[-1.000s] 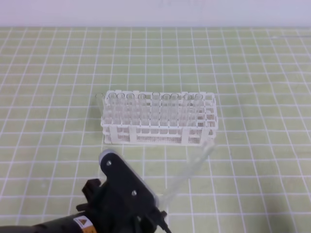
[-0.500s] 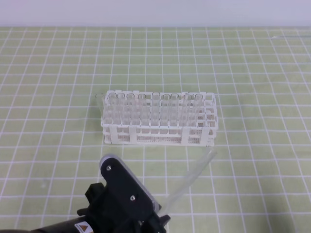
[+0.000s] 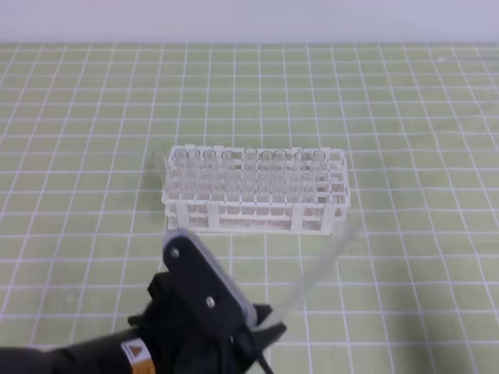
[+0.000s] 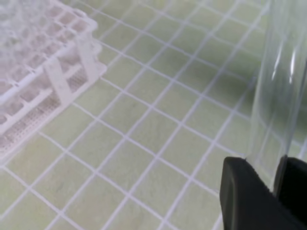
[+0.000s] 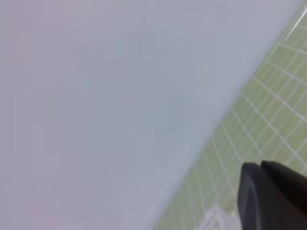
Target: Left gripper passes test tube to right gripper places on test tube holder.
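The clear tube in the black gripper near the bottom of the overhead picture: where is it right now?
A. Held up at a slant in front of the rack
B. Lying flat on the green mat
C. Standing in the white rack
A: the left gripper clamps the test tube, which slants up toward the test tube holder without entering it.

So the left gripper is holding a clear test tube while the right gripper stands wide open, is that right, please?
Not quite: the left gripper does hold the clear test tube, but the right gripper is shut, not wide open. The right wrist view shows its fingers pressed together with nothing between them.
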Controlling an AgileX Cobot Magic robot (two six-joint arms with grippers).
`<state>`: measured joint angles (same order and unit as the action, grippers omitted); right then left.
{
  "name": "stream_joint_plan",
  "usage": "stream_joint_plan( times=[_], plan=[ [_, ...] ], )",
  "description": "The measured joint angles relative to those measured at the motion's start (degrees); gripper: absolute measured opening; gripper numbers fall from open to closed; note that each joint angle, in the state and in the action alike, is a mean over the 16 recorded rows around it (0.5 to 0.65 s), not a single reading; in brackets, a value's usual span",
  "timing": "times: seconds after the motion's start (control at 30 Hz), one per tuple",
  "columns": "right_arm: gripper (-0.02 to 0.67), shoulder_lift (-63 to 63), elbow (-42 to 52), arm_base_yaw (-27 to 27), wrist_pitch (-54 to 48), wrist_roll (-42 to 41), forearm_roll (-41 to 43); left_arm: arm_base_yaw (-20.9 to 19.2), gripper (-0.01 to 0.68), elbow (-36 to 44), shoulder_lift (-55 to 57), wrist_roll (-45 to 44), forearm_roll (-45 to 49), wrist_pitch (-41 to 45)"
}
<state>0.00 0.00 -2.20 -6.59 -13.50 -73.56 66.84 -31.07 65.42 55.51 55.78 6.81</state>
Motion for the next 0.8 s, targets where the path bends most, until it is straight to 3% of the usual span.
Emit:
stream_joint_plan(
  times=[0.27,0.57,0.8],
  plan=[
    [-0.018,0.06,-0.01,0.00,-5.73,-8.89,-10.46,-5.59,0.118,-0.01,2.00,3.52,3.14,-7.74],
    [-0.010,6.36,-2.83,0.00,-19.57,-29.57,-21.13,-7.71,0.111,0.00,5.03,3.30,3.30,-17.07],
    [0.080,20.99,-9.39,0.00,-28.88,-45.98,-25.42,-7.73,0.104,0.01,5.85,2.99,3.24,-21.39]
  ],
)
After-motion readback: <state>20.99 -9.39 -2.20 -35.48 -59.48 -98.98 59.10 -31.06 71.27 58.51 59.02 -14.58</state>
